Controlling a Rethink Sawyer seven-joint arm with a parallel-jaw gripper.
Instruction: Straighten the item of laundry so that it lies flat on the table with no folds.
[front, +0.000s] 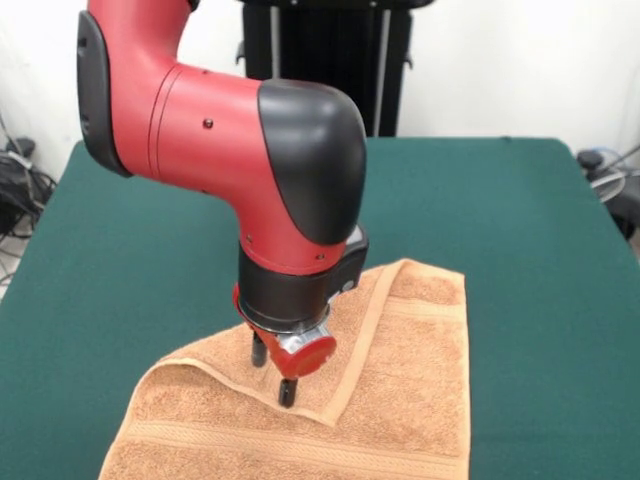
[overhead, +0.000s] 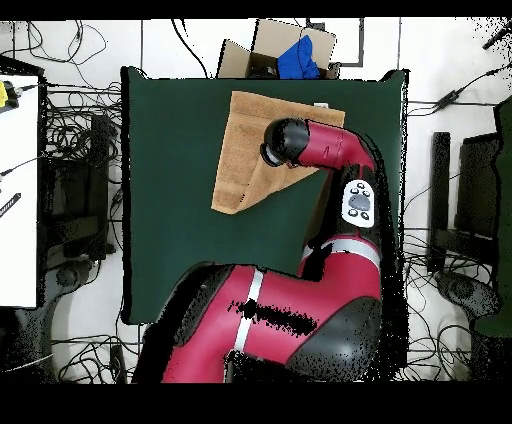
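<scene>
Lying folded beneath pincer (front: 272, 370): towel (front: 410, 400)

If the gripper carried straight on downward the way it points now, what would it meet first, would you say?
Most likely the towel. The gripper points down over the folded-over flap, its fingertips at or just above the terry cloth, with the table beneath. Whether it already touches is unclear from the front view.

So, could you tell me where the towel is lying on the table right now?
In the front view the towel lies at the bottom centre of the green table, one corner folded over, directly beneath the gripper.
</scene>
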